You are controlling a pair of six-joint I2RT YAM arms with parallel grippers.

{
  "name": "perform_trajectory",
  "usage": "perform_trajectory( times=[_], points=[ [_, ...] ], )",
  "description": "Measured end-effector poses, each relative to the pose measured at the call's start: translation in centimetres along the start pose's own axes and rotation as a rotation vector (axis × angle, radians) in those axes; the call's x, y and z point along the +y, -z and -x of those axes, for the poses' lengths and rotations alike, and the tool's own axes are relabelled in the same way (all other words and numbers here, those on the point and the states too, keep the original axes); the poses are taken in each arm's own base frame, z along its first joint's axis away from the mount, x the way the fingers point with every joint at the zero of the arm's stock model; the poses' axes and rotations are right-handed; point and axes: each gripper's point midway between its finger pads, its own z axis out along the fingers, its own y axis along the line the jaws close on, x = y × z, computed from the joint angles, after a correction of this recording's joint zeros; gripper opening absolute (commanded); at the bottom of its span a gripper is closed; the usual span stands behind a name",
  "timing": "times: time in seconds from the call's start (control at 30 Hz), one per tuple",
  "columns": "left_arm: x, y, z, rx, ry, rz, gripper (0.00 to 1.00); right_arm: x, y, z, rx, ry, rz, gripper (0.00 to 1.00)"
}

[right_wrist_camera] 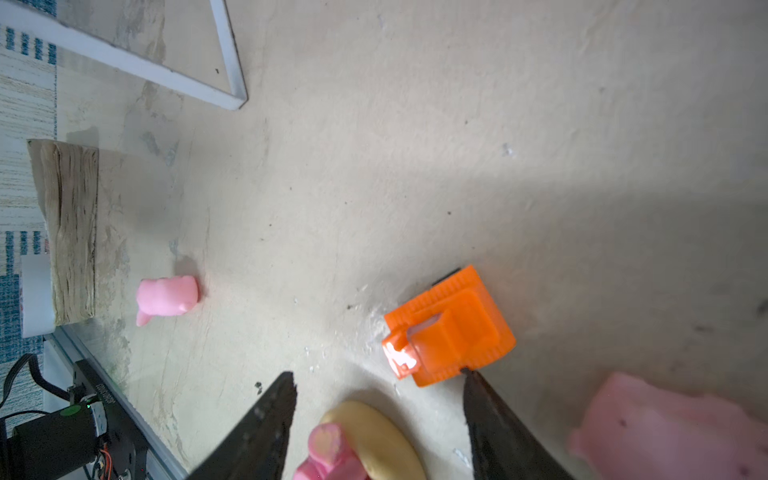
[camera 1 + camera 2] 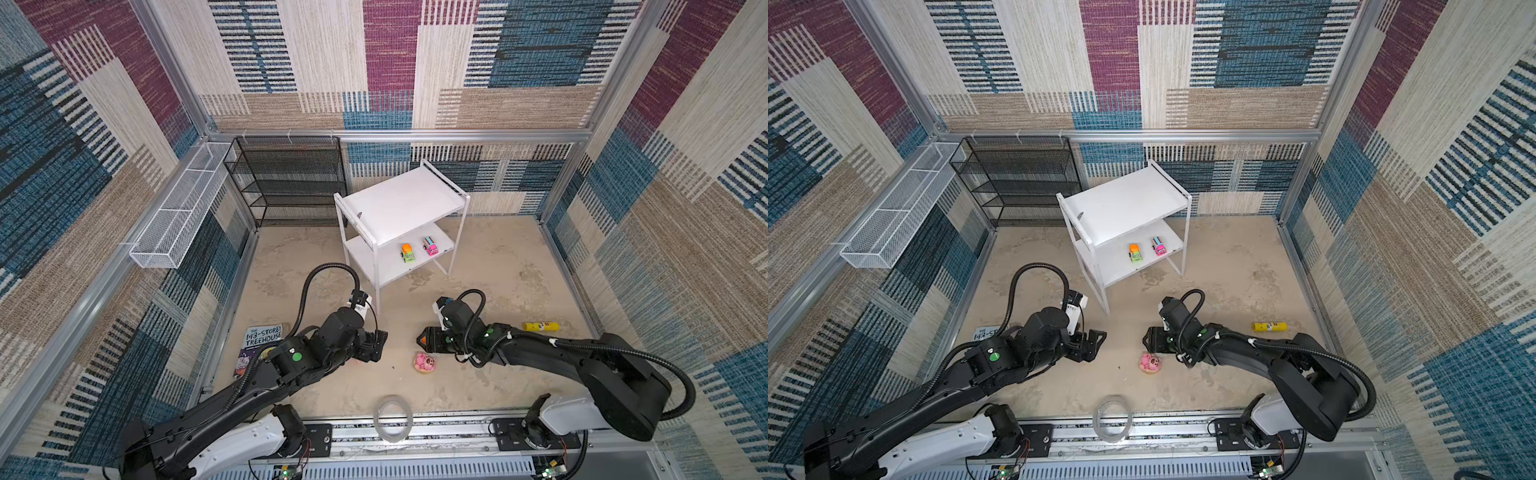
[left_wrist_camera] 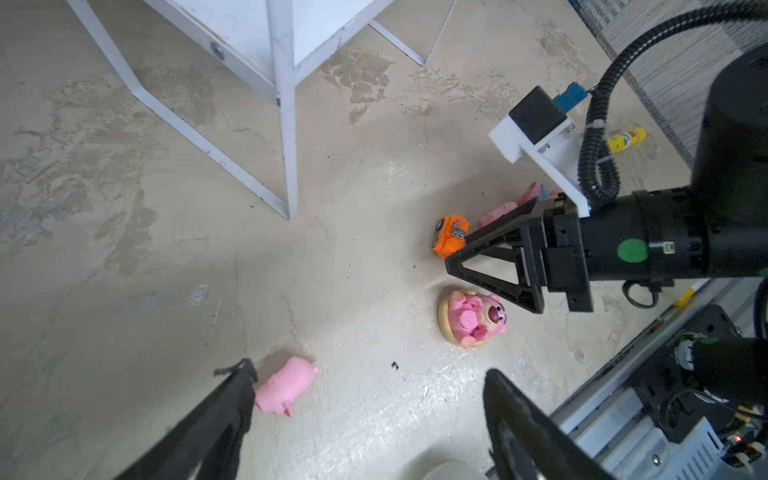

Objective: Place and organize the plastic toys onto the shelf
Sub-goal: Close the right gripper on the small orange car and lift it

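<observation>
At the far side of the sandy-beige surface [image 2: 498, 266], in both top views, stands the white two-tier shelf with flat boards and thin metal legs [image 2: 403, 203] [image 2: 1125, 203]. Its lower board carries the small green-and-orange plastic car [image 2: 408, 252] [image 2: 1135, 252] and, just beside it but apart, the small pink multicolour plastic car [image 2: 430, 246] [image 2: 1158, 246]. Closer to me the two black arms face each other low over the surface, the left end effector [image 2: 376, 345] [image 2: 1096, 343] and the right end effector [image 2: 424, 340] [image 2: 1148, 338] near but apart. The pink plastic bear figure on a round tan base [image 2: 424, 362] [image 2: 1150, 362] lies just in front of the right one. A purple-covered book [image 2: 259, 340] pokes out from under the left arm, and a yellow tube [image 2: 540, 326] lies well off to the right. Through the left wrist camera the left end effector [image 3: 370, 370] is spread wide and pinching nothing; a plain pink plastic pig [image 3: 286, 384] lies on its side right beside one finger [image 3: 232, 415]. Across from it the right end effector [image 3: 453, 257] has its tip by the small orange plastic car [image 3: 451, 235], with the bear figure [image 3: 473, 318] on its back close by and more pink toys half hidden behind. Through the right wrist camera the right end effector [image 1: 379, 376] is spread too and grips nothing: one fingertip [image 1: 471, 380] touches a corner of the orange plastic car [image 1: 451, 328], which sits outside the gap. The bear's tan base [image 1: 374, 440] shows between the fingers, and the pig [image 1: 166, 297] lies near the book's page edge [image 1: 70, 232].
</observation>
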Motion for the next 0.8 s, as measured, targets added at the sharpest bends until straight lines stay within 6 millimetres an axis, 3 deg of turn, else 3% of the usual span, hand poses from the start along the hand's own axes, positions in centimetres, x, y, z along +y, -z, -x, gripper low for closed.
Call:
perform_trajectory(
  times=[0.3,0.53,0.8],
  points=[
    [1.8,0.5,-1.1,0.002,-0.004,0.034,0.89,0.8,-2.5,1.6,0.003,0.033,-0.052,0.55],
    [2.1,0.8,-0.8,-0.014,-0.008,0.035,0.89,1.1,-4.0,3.3,-0.031,0.057,-0.132,0.54],
    [2.2,0.7,-1.1,-0.013,-0.008,0.033,0.9,1.0,-4.9,4.1,-0.093,0.107,-0.257,0.46]
  ],
)
